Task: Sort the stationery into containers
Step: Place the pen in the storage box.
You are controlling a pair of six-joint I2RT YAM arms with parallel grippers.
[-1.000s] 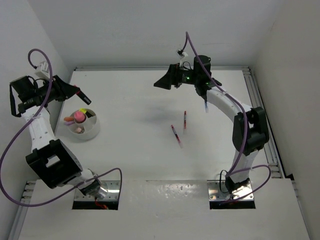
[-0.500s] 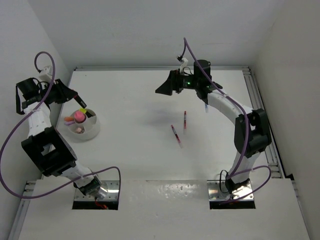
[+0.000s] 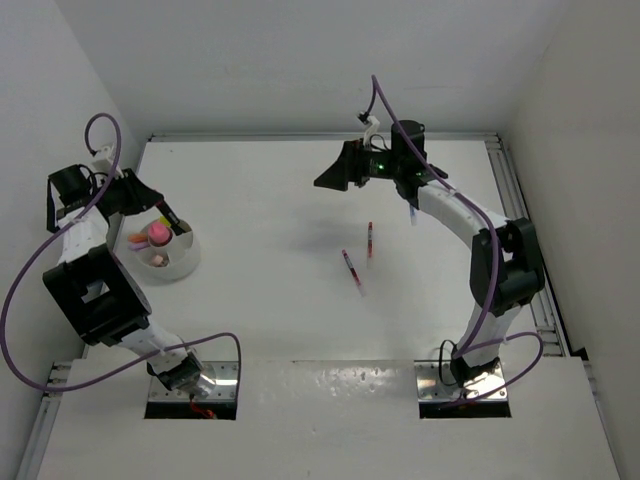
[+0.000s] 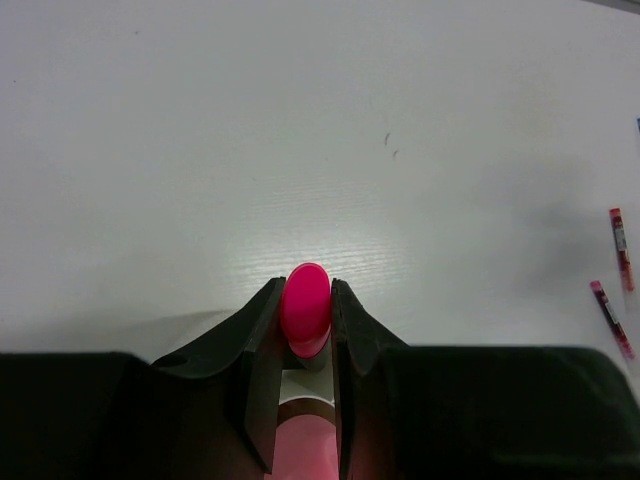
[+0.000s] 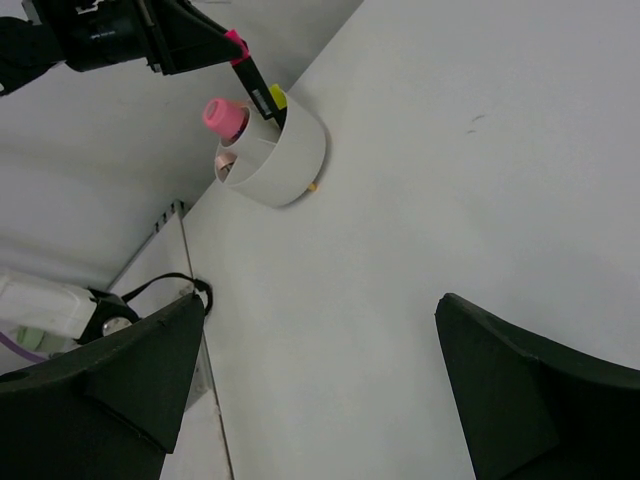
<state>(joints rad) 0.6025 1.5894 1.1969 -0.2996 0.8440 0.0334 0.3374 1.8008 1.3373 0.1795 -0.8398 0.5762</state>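
Note:
My left gripper [image 3: 168, 213] is shut on a pink-capped highlighter [image 4: 305, 308] and holds it tilted just over the far rim of the round pale dish [image 3: 183, 265]. The right wrist view shows the left gripper [image 5: 205, 45], the held highlighter [image 5: 248, 68] and the dish [image 5: 290, 160]. A pink highlighter [image 5: 225, 117] and a yellow one [image 5: 277, 97] stand in the dish. Two red-pink pens [image 3: 369, 241] [image 3: 351, 269] lie mid-table, also in the left wrist view [image 4: 620, 235] [image 4: 610, 318]. My right gripper [image 3: 333, 172] is open and empty, high above the table [image 5: 320, 390].
A small blue pen [image 3: 412, 214] lies half hidden beside the right arm. A tiny orange bit [image 5: 313, 186] lies against the dish's base. The left wall is close behind the left arm. Base plates [image 3: 195, 385] sit at the near edge.
My left gripper has come down with the highlighter, from higher up to just over the dish's rim. The right gripper has barely shifted.

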